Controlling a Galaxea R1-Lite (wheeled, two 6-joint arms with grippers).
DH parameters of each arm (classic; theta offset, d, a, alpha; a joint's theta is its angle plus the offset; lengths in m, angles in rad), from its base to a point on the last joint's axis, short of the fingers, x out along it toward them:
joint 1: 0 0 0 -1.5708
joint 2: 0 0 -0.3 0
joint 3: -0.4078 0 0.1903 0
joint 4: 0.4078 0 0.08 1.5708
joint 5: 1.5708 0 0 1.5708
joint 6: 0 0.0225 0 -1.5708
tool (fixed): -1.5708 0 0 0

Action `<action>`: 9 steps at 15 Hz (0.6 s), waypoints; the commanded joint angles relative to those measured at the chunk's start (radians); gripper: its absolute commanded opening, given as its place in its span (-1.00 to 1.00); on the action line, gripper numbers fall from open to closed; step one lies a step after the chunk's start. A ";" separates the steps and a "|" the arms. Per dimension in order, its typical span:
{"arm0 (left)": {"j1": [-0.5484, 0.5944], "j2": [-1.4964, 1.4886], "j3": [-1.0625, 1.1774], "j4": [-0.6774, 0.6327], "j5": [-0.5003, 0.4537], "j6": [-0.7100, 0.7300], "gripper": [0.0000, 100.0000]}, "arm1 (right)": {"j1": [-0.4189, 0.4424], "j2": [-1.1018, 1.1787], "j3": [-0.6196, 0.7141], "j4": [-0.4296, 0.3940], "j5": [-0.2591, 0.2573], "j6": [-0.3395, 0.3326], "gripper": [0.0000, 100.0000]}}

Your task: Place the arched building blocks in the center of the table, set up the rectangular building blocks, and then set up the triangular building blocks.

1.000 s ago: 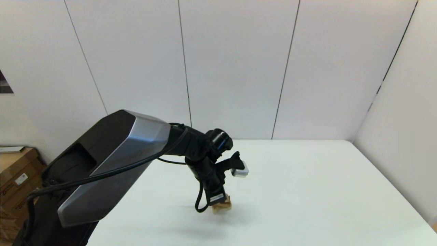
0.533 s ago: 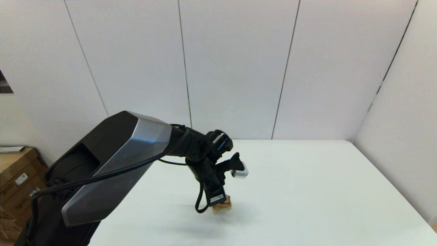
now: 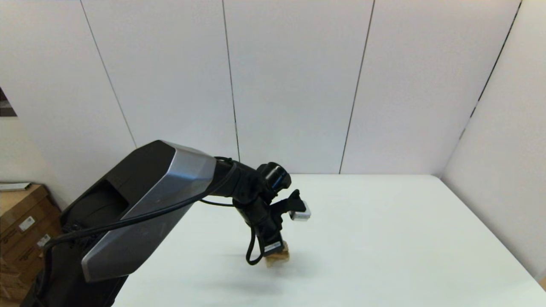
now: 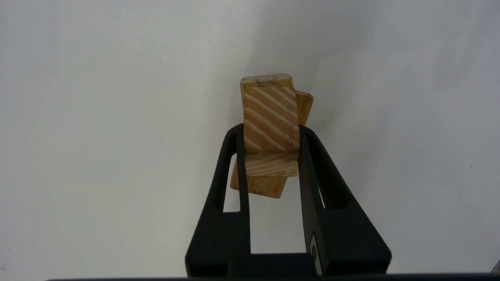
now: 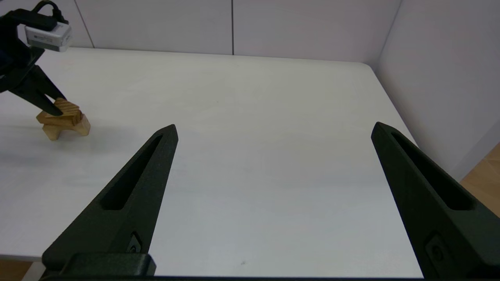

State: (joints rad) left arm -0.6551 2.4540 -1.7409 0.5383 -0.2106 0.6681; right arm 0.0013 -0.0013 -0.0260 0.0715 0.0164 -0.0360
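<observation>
Left wrist view: left gripper (image 4: 271, 134) fingers clamp the rectangular block (image 4: 270, 119).
It lies across the arch (image 4: 261, 184) on the tabletop (image 4: 97, 117); right gripper (image 5: 273, 130) fingers spread wide, well apart from the arch.

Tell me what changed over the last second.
Almost nothing: the left arm's upper link shifted slightly. The left gripper stayed clamped on the rectangular block, which lies across the arch on the table. The right gripper is open, parked aside.

Two long black fingers (image 5: 129, 195) of the right hand (image 5: 273, 132) stand wide apart above the plain white counter (image 5: 250, 117). Far off, the left hand (image 5: 52, 106) pinches a striped light-wood block (image 5: 70, 111) atop another wooden block (image 5: 62, 127).
</observation>
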 commanded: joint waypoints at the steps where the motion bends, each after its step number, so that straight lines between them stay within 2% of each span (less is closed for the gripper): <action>1: 0.000 -0.007 0.017 0.006 -0.003 0.007 -1.00 | 0.000 0.001 0.000 0.001 0.000 -0.001 1.00; 2: 0.000 -0.010 0.018 0.006 -0.001 0.007 1.00 | 0.000 0.001 0.000 0.001 0.000 -0.001 1.00; 9: 0.022 -0.052 0.009 0.005 -0.001 0.004 1.00 | 0.000 0.001 0.000 0.001 0.000 -0.001 1.00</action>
State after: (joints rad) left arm -0.6428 2.4336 -1.7270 0.5396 -0.2102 0.6677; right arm 0.0013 -0.0013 -0.0260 0.0717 0.0164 -0.0364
